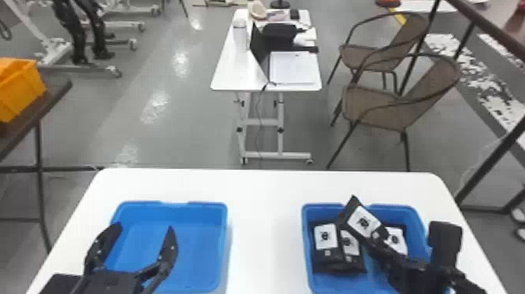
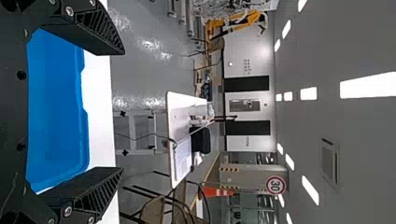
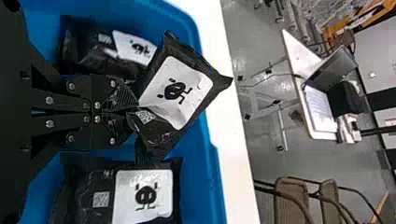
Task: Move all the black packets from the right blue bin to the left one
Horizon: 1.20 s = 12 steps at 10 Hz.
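Looks like a robotics lab or workshop, with wheeled metal frames (image 1: 78,68), a rolling desk (image 1: 230,74) and robot arms (image 1: 422,269).

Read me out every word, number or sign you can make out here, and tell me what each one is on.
"30", on the round sign with a red rim.
Marks on the back wall: too small to read.
Black packets: drawn figures and square codes, no words I can read.

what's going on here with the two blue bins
The robot's right end effector has a black packet clamped at one end, up over the right blue bin, where more black packets lie. The left end effector is open at the left blue bin, which looks empty, so the packets seem yet to be moved.
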Available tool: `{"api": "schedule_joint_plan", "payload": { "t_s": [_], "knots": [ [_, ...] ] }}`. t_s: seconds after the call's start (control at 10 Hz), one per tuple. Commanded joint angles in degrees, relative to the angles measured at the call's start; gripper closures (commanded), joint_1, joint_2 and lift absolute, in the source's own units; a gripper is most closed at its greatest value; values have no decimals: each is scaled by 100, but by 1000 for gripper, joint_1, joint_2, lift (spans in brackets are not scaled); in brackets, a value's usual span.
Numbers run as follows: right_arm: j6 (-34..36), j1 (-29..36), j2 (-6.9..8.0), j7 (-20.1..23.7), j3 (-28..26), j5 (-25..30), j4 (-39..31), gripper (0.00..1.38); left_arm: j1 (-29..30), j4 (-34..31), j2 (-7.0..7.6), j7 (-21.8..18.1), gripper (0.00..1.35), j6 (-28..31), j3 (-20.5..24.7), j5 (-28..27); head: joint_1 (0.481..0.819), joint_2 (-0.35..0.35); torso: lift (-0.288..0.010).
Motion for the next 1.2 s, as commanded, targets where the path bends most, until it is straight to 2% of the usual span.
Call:
{"api": "schedule_joint_plan", "payload": {
  "t_s": [0.0, 0.1, 0.2, 0.3, 0.4, 0.5, 0.6, 0.7, 0.8, 0.9, 1.1],
  "knots": [
    [385, 111, -1, 237, 49, -85, -682, 1254, -37, 0, -41, 0, 137, 9, 0, -25, 695, 47, 0],
    [534, 23, -36, 553, 146, -190, -858, 1254, -169, 18, -41, 18, 136, 9, 0, -25, 695, 66, 0],
    [622, -232, -220, 641, 462, -498, -823, 1254, -362, 71, -41, 18, 136, -61, -9, 89, 695, 79, 0],
    [692, -689, -440, 852, 858, -876, -463, 1254, -608, 114, -41, -8, 136, -35, -79, 380, 695, 107, 0],
    [613, -1225, -563, 1160, 1324, -1069, 82, 1254, -854, 79, -41, -210, 140, 387, -62, 784, 695, 144, 0],
    [350, -1673, -519, 1362, 1737, -1061, 522, 1254, -1065, 71, -41, -377, 142, 633, -114, 1039, 695, 183, 0],
    [121, -1999, -484, 1476, 2053, -1061, 856, 1254, -1232, 62, 158, -360, 142, 747, -290, 1179, 695, 215, 0],
    [-116, -2333, -484, 1626, 2369, -1184, 1269, 1254, -1452, 62, 290, -360, 142, 1011, -457, 1329, 695, 227, 0],
    [-292, -2579, -458, 1758, 2536, -1298, 1603, 1254, -1663, 71, 273, -360, 142, 1266, -571, 1417, 695, 240, 0],
    [-406, -2834, -387, 2030, 2677, -1395, 1928, 1254, -1909, 71, 185, -413, 142, 1635, -633, 1461, 695, 242, 0],
    [-556, -3282, -352, 2311, 3222, -1562, 2183, 1254, -2111, 79, 97, -597, 142, 2031, -659, 1346, 695, 241, 0]
  ]
}}
